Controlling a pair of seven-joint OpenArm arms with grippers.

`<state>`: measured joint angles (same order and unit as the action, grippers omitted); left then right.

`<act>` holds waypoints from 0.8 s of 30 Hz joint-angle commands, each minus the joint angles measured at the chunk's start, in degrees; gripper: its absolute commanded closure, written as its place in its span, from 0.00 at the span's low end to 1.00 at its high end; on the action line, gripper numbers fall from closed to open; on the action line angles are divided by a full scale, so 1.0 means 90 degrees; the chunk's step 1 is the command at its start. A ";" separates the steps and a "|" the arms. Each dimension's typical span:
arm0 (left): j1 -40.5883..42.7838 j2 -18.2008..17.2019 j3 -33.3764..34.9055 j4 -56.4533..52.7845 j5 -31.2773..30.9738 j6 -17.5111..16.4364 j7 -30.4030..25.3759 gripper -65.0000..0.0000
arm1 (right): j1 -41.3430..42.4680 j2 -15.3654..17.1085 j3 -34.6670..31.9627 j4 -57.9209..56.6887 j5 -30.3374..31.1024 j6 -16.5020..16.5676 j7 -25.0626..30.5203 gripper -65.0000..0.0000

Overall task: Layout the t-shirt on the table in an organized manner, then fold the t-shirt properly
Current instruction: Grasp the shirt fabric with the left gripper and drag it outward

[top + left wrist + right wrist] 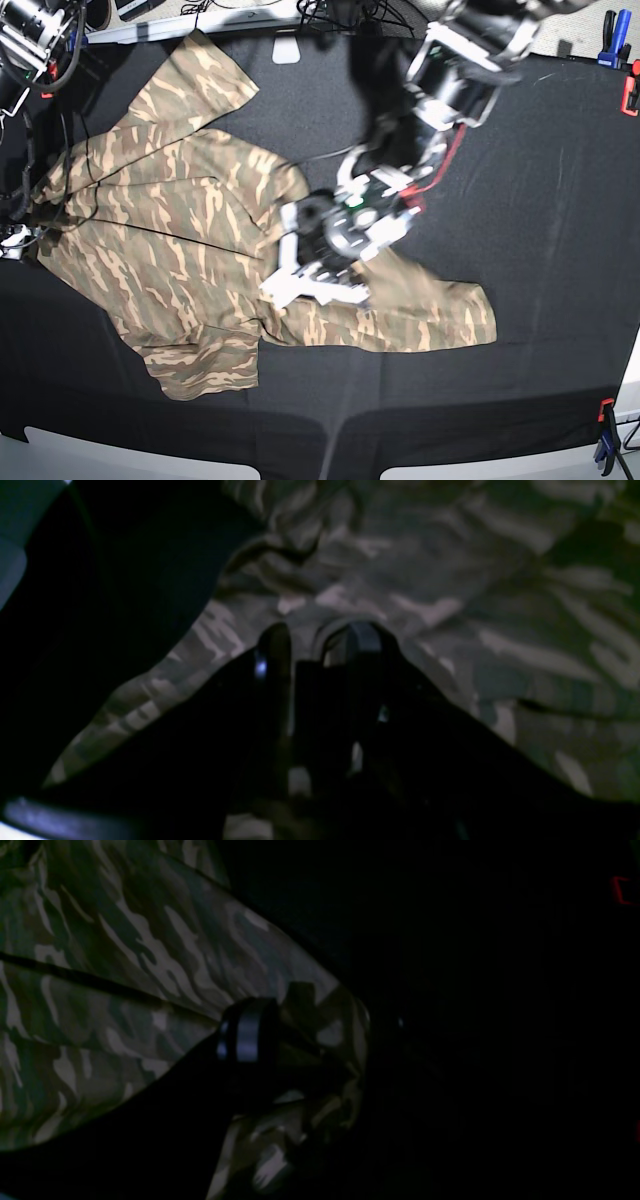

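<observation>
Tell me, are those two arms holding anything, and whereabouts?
The right gripper holds nothing, hovering part open above the t-shirt's edge. The left gripper sits over the shirt's middle, jaws parted with no cloth visibly pinched.

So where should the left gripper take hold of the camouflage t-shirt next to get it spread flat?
Probably the outer edge of the camouflage-print fabric t-shirt's sleeve lying toward the black cloth table's open side. It lies flat there with bare cloth beyond, so the left gripper could come in low from that side, pinch the hem and draw it outward. The right gripper grips no edge.
</observation>
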<state>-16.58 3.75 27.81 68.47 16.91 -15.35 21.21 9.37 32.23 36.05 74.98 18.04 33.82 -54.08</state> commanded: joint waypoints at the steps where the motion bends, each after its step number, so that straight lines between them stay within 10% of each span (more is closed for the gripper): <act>1: -0.0165 0.0114 0.0007 0.0109 -0.0010 0.0041 0.0146 0.72 | 0.0124 0.0189 0.0034 0.0100 0.0070 0.0000 0.0100 0.56; 13: -0.0843 0.0000 0.0010 0.0117 -0.0442 0.0044 0.3198 0.72 | 0.0121 0.0175 0.0034 0.0100 0.0549 0.0005 0.0100 0.56; 24: -0.1372 -0.0712 0.0010 0.0243 -0.0469 0.0112 0.3128 0.72 | 0.0124 0.0175 0.0034 0.0100 0.0551 0.0010 0.0102 0.56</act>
<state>-26.79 -2.85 28.08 69.36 12.14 -15.03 50.52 9.37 32.23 36.05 74.98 22.26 33.82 -54.11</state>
